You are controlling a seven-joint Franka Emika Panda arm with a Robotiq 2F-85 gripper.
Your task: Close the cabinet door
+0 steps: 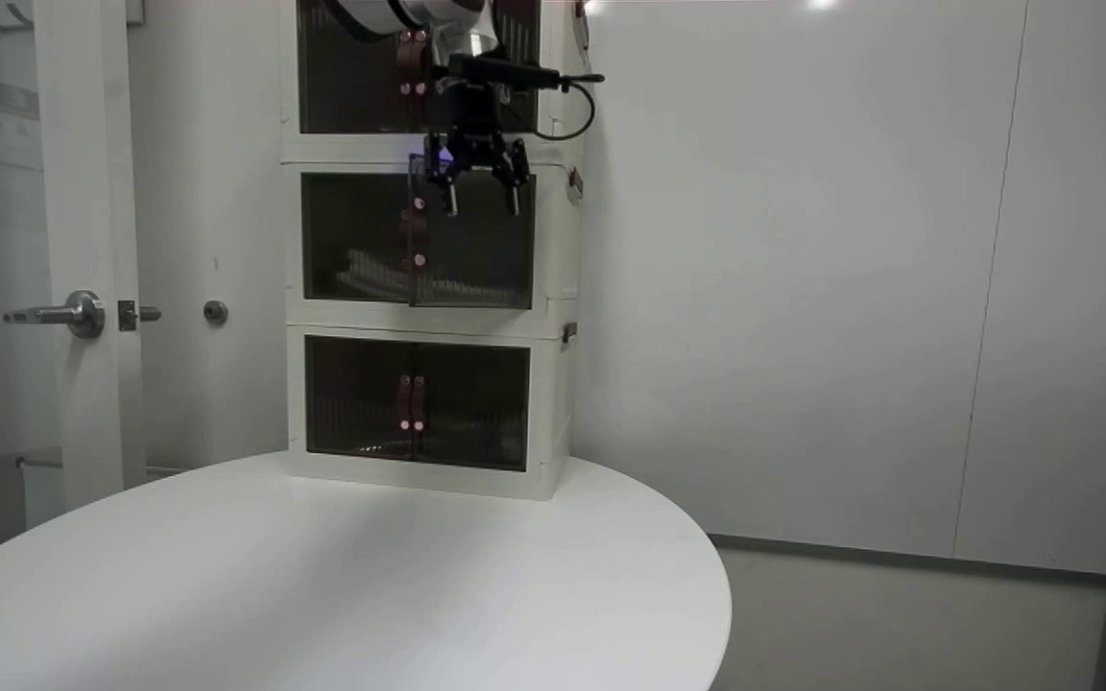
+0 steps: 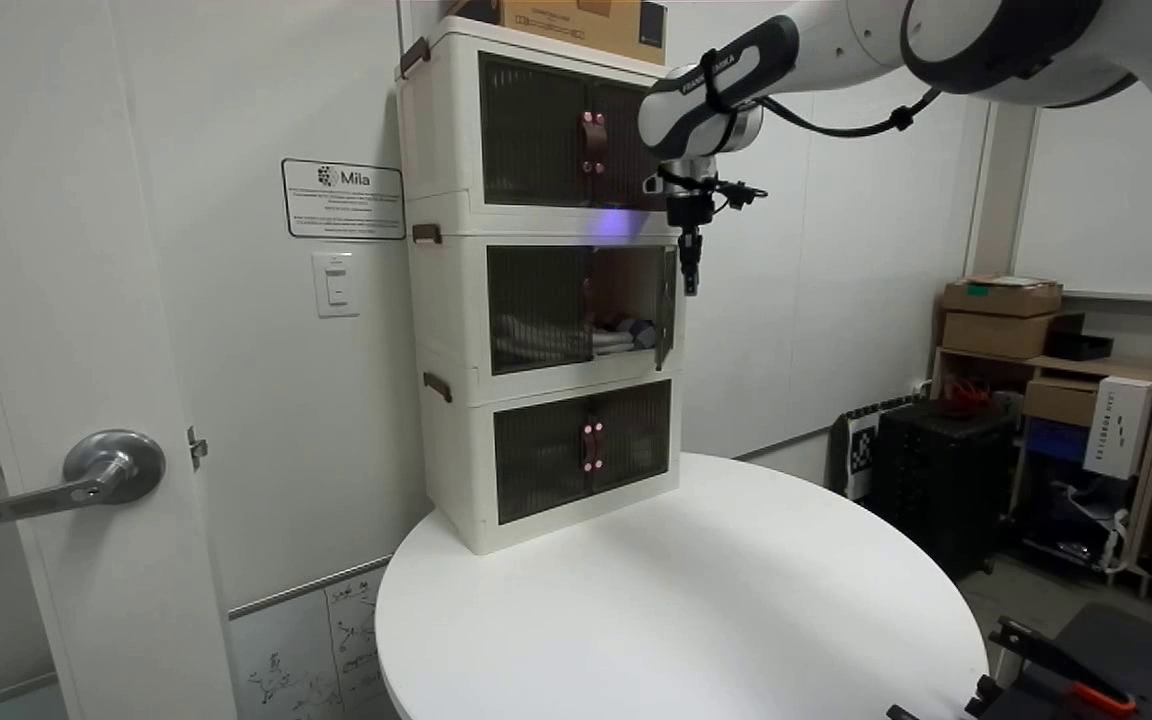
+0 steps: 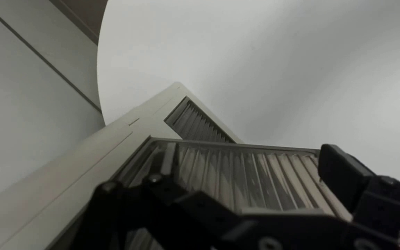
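Note:
The cabinet door is a clear ribbed panel on the middle tier of the white cabinet [image 2: 451,320]. It stands swung outward in an exterior view [image 2: 669,310], with folded cloth showing in the opening. The door also shows in an exterior view [image 1: 476,254] and fills the lower middle of the wrist view [image 3: 234,173]. The tier's other panel [image 2: 539,310] is shut. My gripper [image 1: 484,206] is open, fingers down, at the door's upper part on its outer side. In the wrist view [image 3: 250,156] the panel lies behind the spread fingers. I cannot tell whether they touch it.
The cabinet stands on a round white table [image 2: 686,600] close to the wall [image 1: 803,288]. The top tier [image 2: 534,130] and bottom tier [image 2: 541,455] have shut clear fronts. A cardboard box [image 2: 586,25] sits on top. A room door with a lever handle [image 2: 116,470] stands nearby.

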